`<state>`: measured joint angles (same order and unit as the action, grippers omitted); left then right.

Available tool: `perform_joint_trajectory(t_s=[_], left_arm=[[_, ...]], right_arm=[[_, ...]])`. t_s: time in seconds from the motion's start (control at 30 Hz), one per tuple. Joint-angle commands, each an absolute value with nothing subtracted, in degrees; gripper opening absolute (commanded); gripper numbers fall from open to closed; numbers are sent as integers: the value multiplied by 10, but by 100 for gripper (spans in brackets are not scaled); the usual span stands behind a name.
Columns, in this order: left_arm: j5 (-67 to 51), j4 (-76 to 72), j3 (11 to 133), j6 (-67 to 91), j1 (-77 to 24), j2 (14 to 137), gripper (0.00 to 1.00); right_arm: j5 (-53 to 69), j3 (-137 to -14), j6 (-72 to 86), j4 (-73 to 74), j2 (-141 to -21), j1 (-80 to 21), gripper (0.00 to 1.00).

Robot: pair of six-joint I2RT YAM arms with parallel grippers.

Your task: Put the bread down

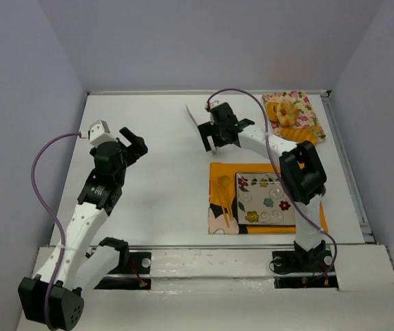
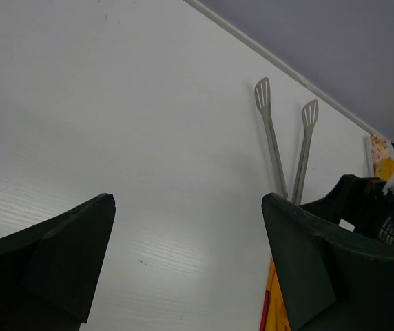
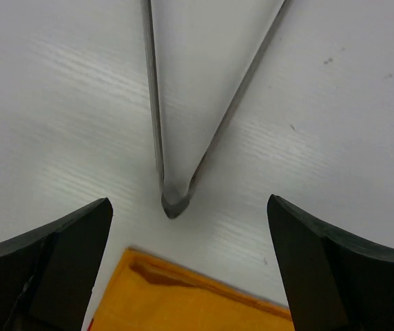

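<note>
The bread (image 1: pixel 288 112) lies in a small cluster of golden and orange baked pieces on a floral cloth (image 1: pixel 306 118) at the far right corner; I cannot tell the ring apart from its neighbours at this size. My right gripper (image 1: pixel 218 140) is open and empty, well left of the cloth. In the right wrist view it (image 3: pixel 190 227) hovers over the hinge end of metal tongs (image 3: pixel 173 198). My left gripper (image 1: pixel 138 143) is open and empty over bare table at the left, and it also shows open in the left wrist view (image 2: pixel 187 234).
An orange napkin (image 1: pixel 221 207) with a square flowered plate (image 1: pixel 266 198) lies at the near right; its edge shows below the tongs (image 3: pixel 190 296). The tongs (image 1: pixel 198 124) lie splayed mid-table, also seen from the left wrist (image 2: pixel 280 138). Walls enclose the table.
</note>
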<state>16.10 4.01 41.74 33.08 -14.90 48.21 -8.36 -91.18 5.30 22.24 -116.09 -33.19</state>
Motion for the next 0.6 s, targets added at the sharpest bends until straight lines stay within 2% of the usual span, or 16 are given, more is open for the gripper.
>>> perform_joint_trajectory(t_s=[0.0,0.37,0.57], left_arm=[[174,11,416,322,-147,476,99],[178,24,417,326,-147,460,99],[192,37,417,332,-147,445,99]], right_arm=[[-134,-1018,17,248,-1226,-338,100],[-157,-1235,26,290,-1415,-338,100],[-91,-1284,111,314,-1467,-313,100]])
